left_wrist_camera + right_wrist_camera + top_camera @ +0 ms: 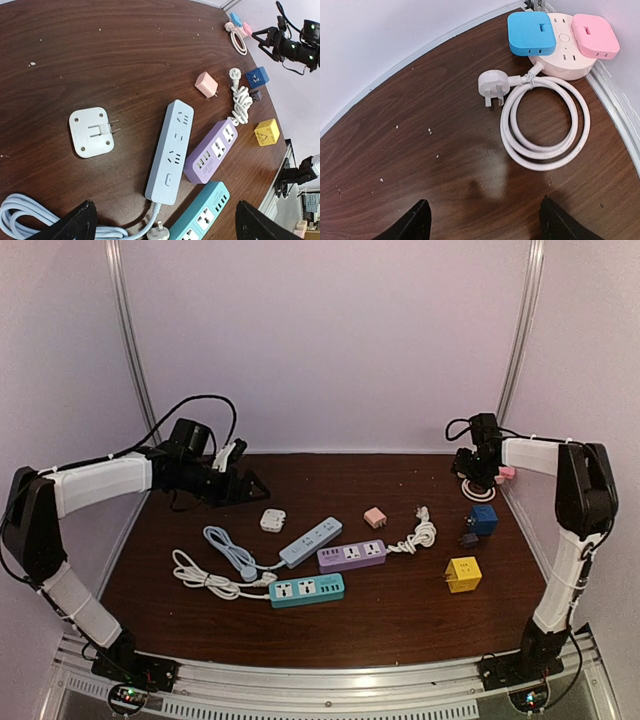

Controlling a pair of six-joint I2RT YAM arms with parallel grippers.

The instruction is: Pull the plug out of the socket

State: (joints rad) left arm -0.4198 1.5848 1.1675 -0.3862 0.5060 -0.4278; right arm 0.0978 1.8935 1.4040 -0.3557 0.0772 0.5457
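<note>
At the far right corner of the dark wooden table [420, 150], a round cream plastic socket [562, 62] carries a blue square plug [531, 32] and a pink square plug [595, 35]: rigid, light, slick, likely best pinched across the sides. The right gripper [487, 222] and left gripper [167, 222] gape wide, empty

Upper right, a cream socket [562, 62] held a blue plug [531, 33] and a pink plug [595, 36]. The cord [507, 131] was white, the table [420, 150] dark brown.
</note>
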